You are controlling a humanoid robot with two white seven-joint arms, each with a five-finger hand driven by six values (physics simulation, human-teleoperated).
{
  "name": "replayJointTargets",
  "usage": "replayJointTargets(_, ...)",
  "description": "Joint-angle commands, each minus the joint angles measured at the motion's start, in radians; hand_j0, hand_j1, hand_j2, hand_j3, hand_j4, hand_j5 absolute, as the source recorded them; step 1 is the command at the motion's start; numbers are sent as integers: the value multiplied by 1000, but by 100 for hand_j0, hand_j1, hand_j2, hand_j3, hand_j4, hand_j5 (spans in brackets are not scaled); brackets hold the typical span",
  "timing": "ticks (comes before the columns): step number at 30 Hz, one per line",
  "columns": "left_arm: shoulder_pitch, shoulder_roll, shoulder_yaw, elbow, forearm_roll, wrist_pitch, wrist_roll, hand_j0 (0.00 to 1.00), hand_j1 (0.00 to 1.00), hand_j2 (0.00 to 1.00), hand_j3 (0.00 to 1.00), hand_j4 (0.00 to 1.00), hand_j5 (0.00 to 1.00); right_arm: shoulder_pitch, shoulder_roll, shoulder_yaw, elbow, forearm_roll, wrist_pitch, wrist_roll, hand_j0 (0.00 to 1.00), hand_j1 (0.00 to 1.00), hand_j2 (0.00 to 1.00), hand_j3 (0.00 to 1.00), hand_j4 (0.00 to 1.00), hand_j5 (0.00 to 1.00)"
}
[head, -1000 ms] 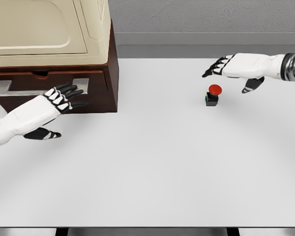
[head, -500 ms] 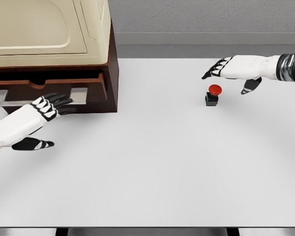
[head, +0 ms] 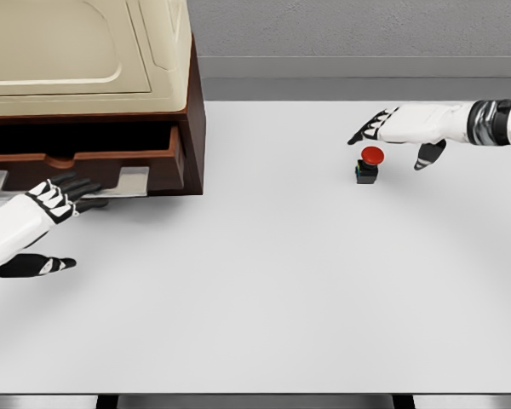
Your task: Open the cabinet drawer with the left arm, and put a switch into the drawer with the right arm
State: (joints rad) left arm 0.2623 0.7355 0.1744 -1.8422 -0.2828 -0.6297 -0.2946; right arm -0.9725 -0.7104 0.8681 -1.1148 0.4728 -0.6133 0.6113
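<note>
At far left, the left hand [head: 34, 213] is held above the white table [head: 272, 281], its dark fingers [head: 72, 189] hooked on the silver handle [head: 111, 183] of the cabinet drawer [head: 111, 166], thumb spread low and apart. Drawer front stands forward of the brown cabinet [head: 196, 111], a dark gap above it. Right of centre, the switch [head: 370, 164], red-capped on a black base, sits upright on the table. Right hand [head: 404, 128] hovers just beyond it, fingers extended, holding nothing.
</note>
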Motion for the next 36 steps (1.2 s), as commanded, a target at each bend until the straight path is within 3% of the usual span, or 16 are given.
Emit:
replayJointTargets(1,6,8,74,41,-147,19,-40,100,100,100,100,100,100,0,14,0,18,9,2,0,100,100,100,100,100,100)
replayJointTargets(5,48,8,119,41,-128,19,-40,100,100,100,100,100,100,-2,16,0,24,9,2,0,100,100,100,100,100,100)
replayJointTargets(10,57,8,169,41,-88,19,-40,100,100,100,100,100,100,-5,32,0,53,23,2,0,100,100,100,100,100,100)
replayJointTargets(19,52,12,197,40,-61,19,-40,100,100,100,100,100,100,-6,32,0,56,24,2,0,100,100,100,100,100,100)
replayJointTargets(22,8,13,194,40,-56,19,-40,100,100,100,100,100,100,-6,32,0,53,24,2,0,100,100,100,100,100,100)
replayJointTargets(24,-52,12,165,40,-50,19,-40,100,100,100,100,100,100,-6,32,0,53,26,2,0,100,100,100,100,100,100)
replayJointTargets(28,-215,12,-32,40,-50,19,-43,100,100,100,100,100,100,-6,32,0,53,26,2,0,100,100,100,100,100,100)
replayJointTargets(31,-252,10,-102,40,-52,19,-43,100,100,100,100,100,100,-6,32,0,53,24,2,0,100,100,100,100,100,100)
replayJointTargets(36,-258,7,-170,38,-56,19,-43,100,100,100,100,100,100,-6,31,0,53,26,2,0,100,100,100,100,100,100)
